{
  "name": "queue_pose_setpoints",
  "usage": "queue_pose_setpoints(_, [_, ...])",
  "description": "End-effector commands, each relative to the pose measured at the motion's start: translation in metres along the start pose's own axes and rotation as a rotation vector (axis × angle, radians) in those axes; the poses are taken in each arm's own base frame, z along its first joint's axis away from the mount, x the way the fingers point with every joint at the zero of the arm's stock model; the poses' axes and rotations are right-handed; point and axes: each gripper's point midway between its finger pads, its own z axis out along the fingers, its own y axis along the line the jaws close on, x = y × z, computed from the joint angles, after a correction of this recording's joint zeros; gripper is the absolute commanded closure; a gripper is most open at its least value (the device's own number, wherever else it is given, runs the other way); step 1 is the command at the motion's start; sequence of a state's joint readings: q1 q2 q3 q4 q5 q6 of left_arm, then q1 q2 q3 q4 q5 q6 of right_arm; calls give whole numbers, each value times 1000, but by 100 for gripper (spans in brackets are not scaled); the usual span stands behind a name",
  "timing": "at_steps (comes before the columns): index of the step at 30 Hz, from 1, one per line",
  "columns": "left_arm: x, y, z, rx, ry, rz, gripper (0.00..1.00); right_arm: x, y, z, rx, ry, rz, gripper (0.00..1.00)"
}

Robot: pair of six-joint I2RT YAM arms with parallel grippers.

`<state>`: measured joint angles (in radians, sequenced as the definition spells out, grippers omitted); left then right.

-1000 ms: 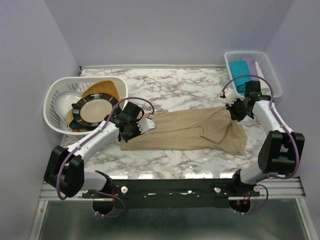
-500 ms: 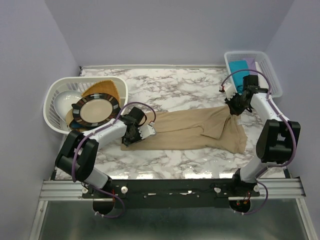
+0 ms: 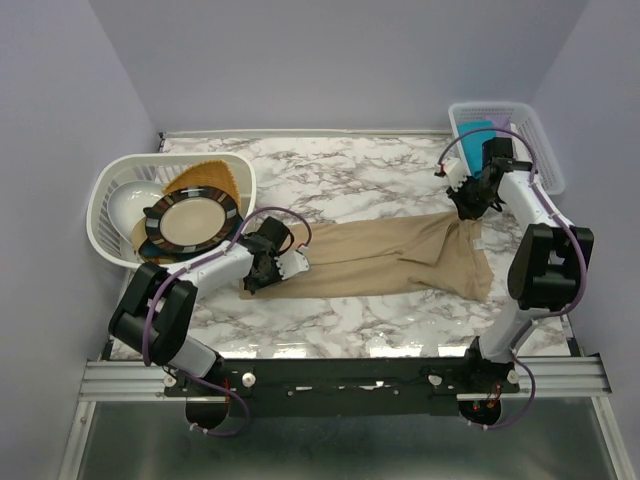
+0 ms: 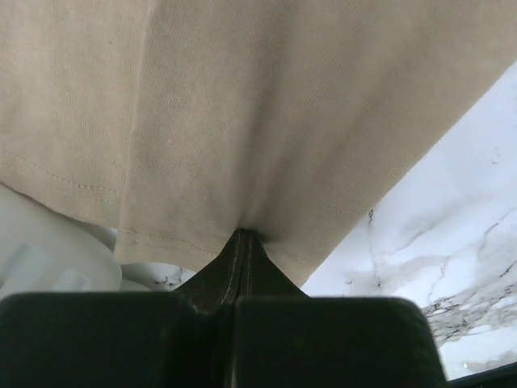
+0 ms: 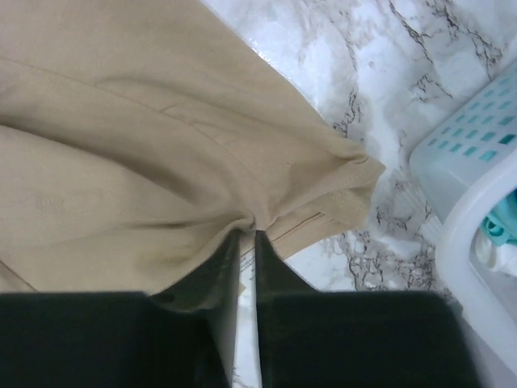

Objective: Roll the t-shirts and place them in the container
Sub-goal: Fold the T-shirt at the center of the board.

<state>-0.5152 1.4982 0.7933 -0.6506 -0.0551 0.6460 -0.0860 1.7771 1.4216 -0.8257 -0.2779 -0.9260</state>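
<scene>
A large beige t-shirt [image 3: 380, 260] lies stretched across the middle of the marble-patterned counter [image 3: 350, 175], running from the left arm to the right one. It is a plain, soft tan cloth and mostly flat. Long shallow creases run along its length, and a looser, rumpled fold of fabric spreads out toward its right end. The left tool [image 3: 262, 272] sits low at the shirt's left end. In the left wrist view its fingers are clenched tight together, with the stitched hem of the cloth gathered into a small pucker right at their tips. The right tool [image 3: 466, 208] is at the shirt's far right corner, raised above the counter. In the right wrist view its fingers are nearly closed on a pinch of the beige fabric, and folds radiate away from the grip. A doubled seamed edge lies just beyond the tips on the marble. A white lattice basket [image 3: 540, 150] stands at the far right corner of the counter, just beside the right tool, with a teal t-shirt [image 3: 478, 135] bunched inside it. A second, oval white basket [image 3: 105, 200] stands at the left edge of the counter. It holds a round tan plate [image 3: 190, 220] with a dark patterned rim, leaning among other dishes, near the left arm.
</scene>
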Motion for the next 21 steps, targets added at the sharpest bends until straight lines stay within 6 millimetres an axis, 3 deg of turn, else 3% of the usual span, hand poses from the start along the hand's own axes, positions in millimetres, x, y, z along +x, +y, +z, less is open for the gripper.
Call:
queue_pose_setpoints(1, [28, -16, 20, 36, 93, -18, 100, 4, 8, -2, -38, 46, 23, 57])
queue_pose_setpoints(2, [26, -16, 19, 35, 87, -32, 100, 6, 7, -7, -21, 52, 28, 17])
queue_pose_setpoints(3, [26, -16, 18, 34, 88, -38, 100, 3, 8, -25, 8, 32, 17, 8])
queue_pose_setpoints(4, [25, -16, 18, 34, 85, -41, 100, 12, 19, -27, -9, 44, 8, 4])
queue_pose_setpoints(7, [21, -12, 17, 21, 69, -51, 100, 33, 57, -50, -102, 62, -57, 0])
queue_pose_setpoints(9, [20, -11, 19, 18, 65, -52, 100, 64, 92, -46, -212, 114, -32, 0])
queue_pose_setpoints(12, [17, -11, 21, 23, 65, -58, 100, 97, 119, -41, -311, 167, 14, 0])
queue_pose_setpoints(18, [14, -10, 24, 31, 68, -73, 100, 118, 123, -26, -333, 215, 49, 0])
queue_pose_setpoints(21, [15, -11, 24, 35, 73, -70, 100, 125, 128, -23, -375, 253, 44, 5])
